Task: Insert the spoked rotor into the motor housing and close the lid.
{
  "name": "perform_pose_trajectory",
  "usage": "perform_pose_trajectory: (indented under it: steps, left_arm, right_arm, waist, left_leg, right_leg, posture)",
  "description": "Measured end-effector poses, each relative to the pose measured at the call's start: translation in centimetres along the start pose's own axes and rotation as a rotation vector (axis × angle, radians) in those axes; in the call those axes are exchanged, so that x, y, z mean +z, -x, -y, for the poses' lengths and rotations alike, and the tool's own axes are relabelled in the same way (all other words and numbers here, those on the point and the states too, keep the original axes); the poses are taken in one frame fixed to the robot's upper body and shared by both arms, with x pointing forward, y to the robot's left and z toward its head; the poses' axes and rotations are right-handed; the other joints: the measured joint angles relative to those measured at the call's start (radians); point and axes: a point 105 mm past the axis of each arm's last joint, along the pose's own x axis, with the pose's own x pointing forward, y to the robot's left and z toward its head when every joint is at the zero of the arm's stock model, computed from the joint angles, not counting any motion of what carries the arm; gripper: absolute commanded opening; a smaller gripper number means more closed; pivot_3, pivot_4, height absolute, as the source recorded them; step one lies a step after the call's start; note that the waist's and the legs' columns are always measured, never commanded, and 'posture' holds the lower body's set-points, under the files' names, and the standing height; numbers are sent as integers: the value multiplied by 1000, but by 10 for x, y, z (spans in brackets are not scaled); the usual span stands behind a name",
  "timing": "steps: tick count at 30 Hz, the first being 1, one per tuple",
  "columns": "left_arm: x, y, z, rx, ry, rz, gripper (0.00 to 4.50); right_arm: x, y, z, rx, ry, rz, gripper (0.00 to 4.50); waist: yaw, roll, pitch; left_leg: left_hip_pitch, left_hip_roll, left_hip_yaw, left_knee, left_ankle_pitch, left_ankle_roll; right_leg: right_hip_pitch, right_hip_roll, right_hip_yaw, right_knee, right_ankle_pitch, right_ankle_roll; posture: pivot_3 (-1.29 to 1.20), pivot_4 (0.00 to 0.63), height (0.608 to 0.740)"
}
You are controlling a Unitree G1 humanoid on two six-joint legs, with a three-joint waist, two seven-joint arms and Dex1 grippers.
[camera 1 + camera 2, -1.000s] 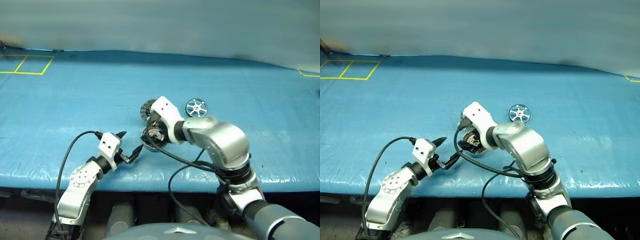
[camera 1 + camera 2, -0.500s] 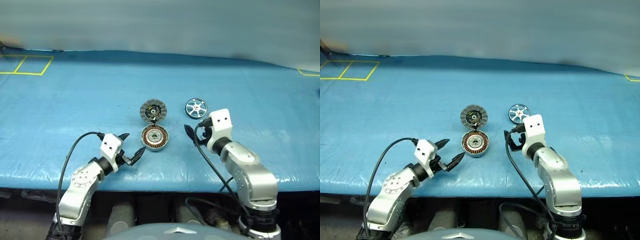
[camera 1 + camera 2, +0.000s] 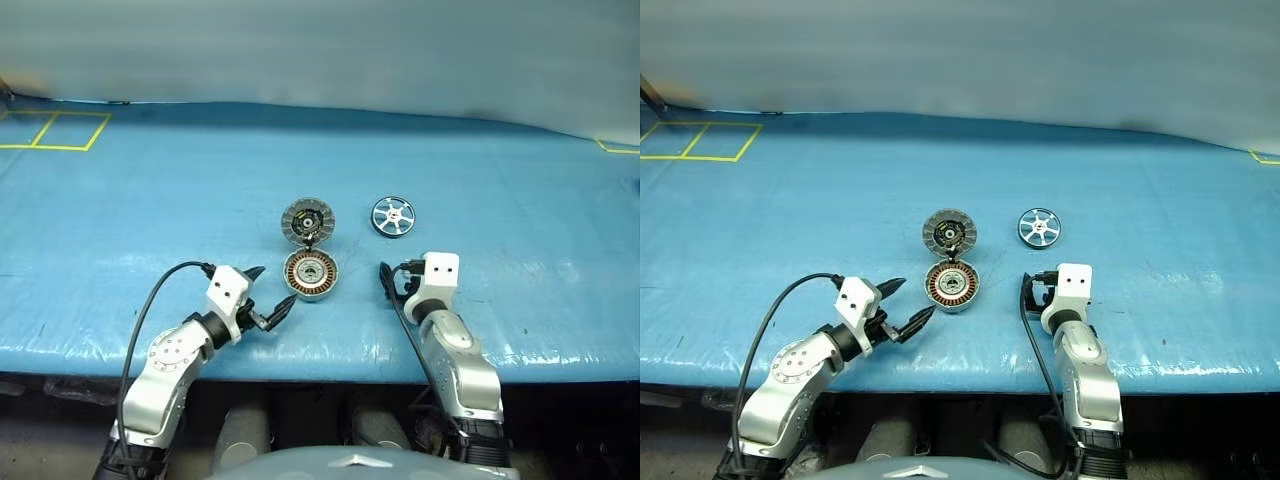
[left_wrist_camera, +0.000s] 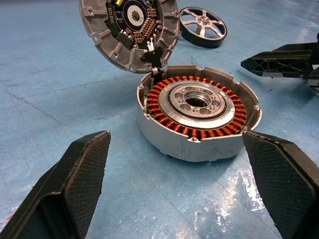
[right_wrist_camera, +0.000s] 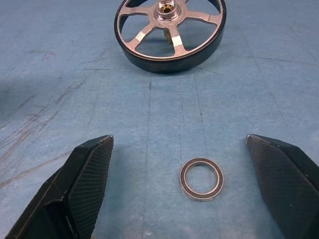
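The motor housing (image 3: pixel 310 274), a grey cup ringed with copper windings, sits at the table's centre. Its lid (image 3: pixel 307 221) stands tilted open on the hinge at the housing's far edge, ribbed inner face showing. To the right and farther back, the spoked rotor (image 3: pixel 393 216) lies flat on the blue mat. My left gripper (image 3: pixel 272 285) is open just left of the housing, fingers (image 4: pixel 75 184) spread on either side of it in the left wrist view. My right gripper (image 3: pixel 395 278) is open right of the housing, pointing toward the rotor (image 5: pixel 170 32), and holds nothing.
A small dark ring (image 5: pixel 201 179) lies on the mat between my right fingers, nearer than the rotor. A yellow taped square (image 3: pixel 55 128) marks the far left corner. The table's front edge (image 3: pixel 320 370) runs just under both wrists.
My right arm has drawn back from over the housing, swinging right and down to the table's front. The open lid and housing now show uncovered. The left gripper has stayed put.
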Motion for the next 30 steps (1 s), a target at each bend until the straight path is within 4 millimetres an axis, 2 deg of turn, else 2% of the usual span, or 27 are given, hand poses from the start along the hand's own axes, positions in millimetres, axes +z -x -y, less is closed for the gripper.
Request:
perform_pose_trajectory:
  steps: [1,4,10,14,21,24,27,28,30]
  left_arm:
    - [0,0,0,-1,0,0,4500]
    - [-2,1,1,0,3,-5,4500]
    - [-3,2,0,2,4,-13,4500]
    - [-3,2,0,4,2,-15,4500]
    - [-5,3,0,7,3,-20,4500]
    - [-5,3,0,6,3,-20,4500]
    - [-4,3,0,5,2,-19,4500]
    - [-4,3,0,4,2,-19,4500]
    - [-3,2,0,2,0,-16,4500]
  right_arm:
    - [-1,-1,1,-5,-1,4,4479]
    - [-4,-2,4,-23,-5,2,3887]
    - [-12,7,10,-39,12,-13,1940]
    - [-17,16,6,-31,18,-19,678]
    - [-15,27,-5,23,54,-44,656]
    - [-7,29,-20,113,68,-49,656]
    - [26,29,-48,262,95,36,656]
    - [48,29,-64,334,139,99,656]
    - [73,32,-81,404,185,181,656]
  waist:
    - [0,0,0]
    - [2,0,0]
    - [1,-2,-1]
    - [0,-2,-2]
    - [-1,-2,-2]
    - [-2,0,0]
    - [-3,1,0]
    - [-3,1,0]
    - [1,0,0]
  left_leg:
    - [1,0,0,0,0,0]
    - [5,0,0,0,0,0]
    - [7,1,0,-1,0,0]
    - [8,2,0,-2,-1,0]
    - [7,2,0,-2,-1,-1]
    - [6,2,0,-2,-1,-1]
    - [5,2,0,-2,-1,-1]
    - [5,2,0,-2,-1,-1]
    - [5,1,0,-2,-1,-1]
  right_leg:
    - [0,0,0,0,0,0]
    - [2,-1,0,-1,-1,-1]
    - [3,-3,0,0,-1,-2]
    - [3,-5,0,0,-2,-4]
    - [3,-6,1,0,-2,-5]
    - [1,-7,1,0,-2,-5]
    - [0,-6,1,0,-2,-5]
    - [0,-6,1,0,-2,-5]
    - [0,-5,0,-1,-3,-5]
  posture:
    - [0,150,740]
    - [0,150,740]
    - [0,150,740]
    - [0,150,740]
    - [0,150,740]
    - [0,150,740]
    - [0,150,740]
    - [0,150,740]
    - [0,150,740]
